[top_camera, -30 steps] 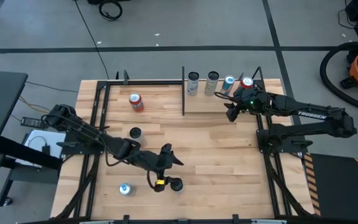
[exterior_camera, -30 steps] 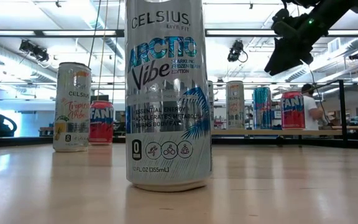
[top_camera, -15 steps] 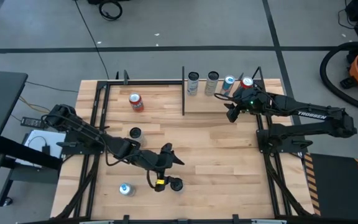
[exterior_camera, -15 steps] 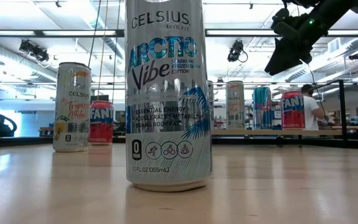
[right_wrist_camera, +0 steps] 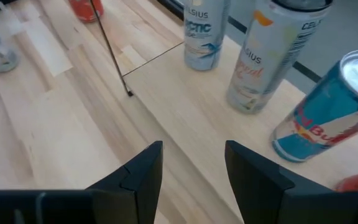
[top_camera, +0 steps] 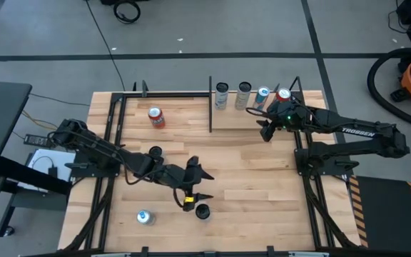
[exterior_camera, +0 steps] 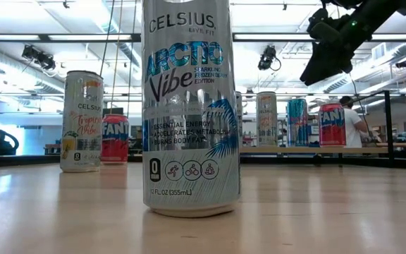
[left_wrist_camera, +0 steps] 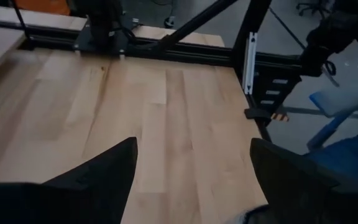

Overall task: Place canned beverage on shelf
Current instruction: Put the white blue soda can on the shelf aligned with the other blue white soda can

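The shelf (top_camera: pixel 237 118) is a pale wood panel with thin black rods at the table's far right. Several cans stand on it in a row: two Celsius cans (right_wrist_camera: pixel 201 31) (right_wrist_camera: pixel 266 56), a blue Red Bull can (right_wrist_camera: pixel 328 118) and a red can (top_camera: pixel 284 94). My right gripper (top_camera: pixel 265 130) hovers open and empty over the shelf's near edge, also seen in its wrist view (right_wrist_camera: pixel 191 168). My left gripper (top_camera: pixel 200 184) is open and empty above the table's middle, just beyond a black-topped can (top_camera: pixel 203 211) that stands on the tabletop.
More cans stand on the tabletop: a red one (top_camera: pixel 155 116) far left, a dark-topped one (top_camera: pixel 155 152), and a silver one (top_camera: pixel 143 217) near the front edge. A Celsius Arctic Vibe can (exterior_camera: pixel 189 106) fills the low view. A person (exterior_camera: pixel 349 120) shows in the room behind.
My left gripper has shifted a little toward the table's far edge and turned somewhat. The black-topped can near it has stayed in place. My right arm has kept still.
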